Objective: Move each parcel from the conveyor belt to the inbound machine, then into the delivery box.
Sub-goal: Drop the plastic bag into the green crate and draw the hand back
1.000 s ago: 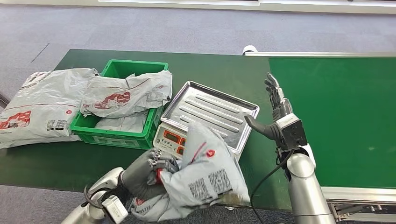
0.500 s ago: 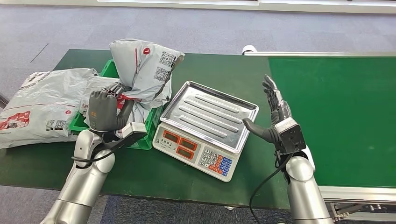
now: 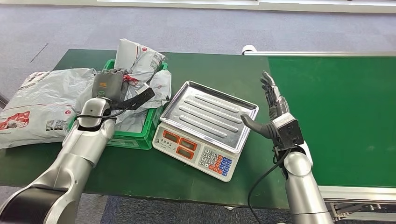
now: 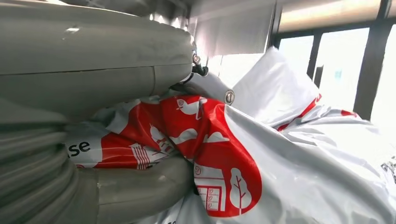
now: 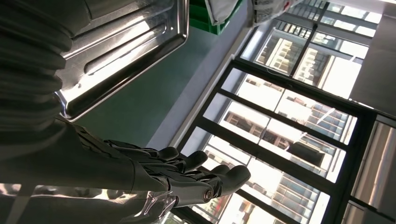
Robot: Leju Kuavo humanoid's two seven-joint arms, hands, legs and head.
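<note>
Now a grey parcel [image 3: 140, 60] with red print is held by the left hand [image 3: 108, 85], right over the green delivery box [image 3: 150, 125]. The parcel is starting to be let go, and is seen close up in the left wrist view, where the thumb [image 4: 144, 189] and the fingers are still on its red and white plastic [image 4: 205, 154]. Its top end sticks up past the far rim of the box. More grey parcels are piled inside the box, and one of them [image 3: 161, 88] hangs over the rim next to the scale. Another big parcel [image 3: 39, 105] is laid flat on the green table [image 3: 135, 172], touching the left side of the box.

The weighing scale [image 3: 205, 122] is set just beside the box, at a slant, with its silver tray bare and its buttons near the front edge of the table. Bare table is seen between the scale and the front edge.

The right hand [image 3: 275, 112] is held up past the right corner of the tray, with nothing in it and its fingers [image 5: 196, 172] straight and spread a little. To its right, the conveyor belt [image 3: 341, 116] is seen, wide and flat.
</note>
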